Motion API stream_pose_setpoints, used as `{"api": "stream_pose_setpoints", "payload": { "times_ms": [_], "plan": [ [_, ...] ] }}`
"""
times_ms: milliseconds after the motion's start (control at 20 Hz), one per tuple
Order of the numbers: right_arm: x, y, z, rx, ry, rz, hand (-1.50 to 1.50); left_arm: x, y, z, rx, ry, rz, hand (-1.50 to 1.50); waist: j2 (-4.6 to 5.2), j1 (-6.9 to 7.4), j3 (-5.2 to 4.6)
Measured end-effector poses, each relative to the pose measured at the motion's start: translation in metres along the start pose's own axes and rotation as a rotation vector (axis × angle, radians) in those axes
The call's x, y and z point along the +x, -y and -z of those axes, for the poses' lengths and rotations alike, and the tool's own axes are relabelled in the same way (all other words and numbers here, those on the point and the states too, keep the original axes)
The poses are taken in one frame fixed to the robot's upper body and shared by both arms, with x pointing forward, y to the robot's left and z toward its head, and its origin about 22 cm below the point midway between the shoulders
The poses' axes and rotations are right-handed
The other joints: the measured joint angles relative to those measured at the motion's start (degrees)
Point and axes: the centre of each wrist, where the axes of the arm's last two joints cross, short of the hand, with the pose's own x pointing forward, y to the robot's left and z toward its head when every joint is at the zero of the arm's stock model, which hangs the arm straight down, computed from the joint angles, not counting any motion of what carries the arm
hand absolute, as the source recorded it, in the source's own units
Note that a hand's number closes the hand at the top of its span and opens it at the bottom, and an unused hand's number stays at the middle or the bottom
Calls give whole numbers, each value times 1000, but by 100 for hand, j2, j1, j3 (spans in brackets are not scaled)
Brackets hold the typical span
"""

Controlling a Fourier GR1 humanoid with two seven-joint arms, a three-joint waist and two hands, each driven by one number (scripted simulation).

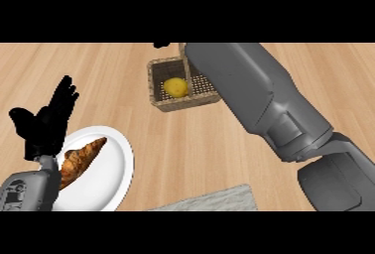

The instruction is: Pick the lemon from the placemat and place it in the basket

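Lemon (pixel 175 87) is in the basket (pixel 167 103), upper centre of frame, sitting on the basket floor toward its left half. Not on the placemat (pixel 212 200), which shows as a grey textured patch at the bottom centre edge, well apart from the basket.

Basket: woven, rectangular, tan walls with a darker mesh floor. Its right side is covered by the right forearm (pixel 260 104), so only the left and front walls are clear.

Right arm: grey forearm runs diagonally from lower right up to top centre, passing over the basket's right part. Right hand (pixel 161 44) is almost entirely cut off at the top edge; only a small black bit shows just above and left of the basket. Cannot tell whether it is spread or curled. It is not touching the lemon as far as the view shows.

Left hand (pixel 45 121): at the left edge, mid-height, black, fingers straight and pointing up, thumb out to the left. Spread and holding nothing. Resting pose. Its grey wrist comes in from the lower left corner.

White round plate (pixel 110 178) in the lower left, partly under the left wrist. A croissant (pixel 79 159) lies on it, brown, long axis tilted from lower left to upper right, its lower end hidden behind the wrist.

Everything sits on a light wood-grain counter (pixel 190 144). Plate and placemat are near each other but apart; the basket is well clear of both.
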Motion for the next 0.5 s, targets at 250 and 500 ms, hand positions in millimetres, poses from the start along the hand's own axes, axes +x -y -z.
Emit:
{"api": "stream_pose_setpoints", "payload": {
  "times_ms": [250, 500],
  "plan": [
    [-28, 33, 11, -37, -76, 157, -150, -7, -4, -6, 12, -8, 0, 0, -33, -86, 2],
    [-75, 63, 14, -31, -95, 247, -150, -4, -9, -9, 20, -14, 3, 0, -51, -153, 4]
  ]
}}
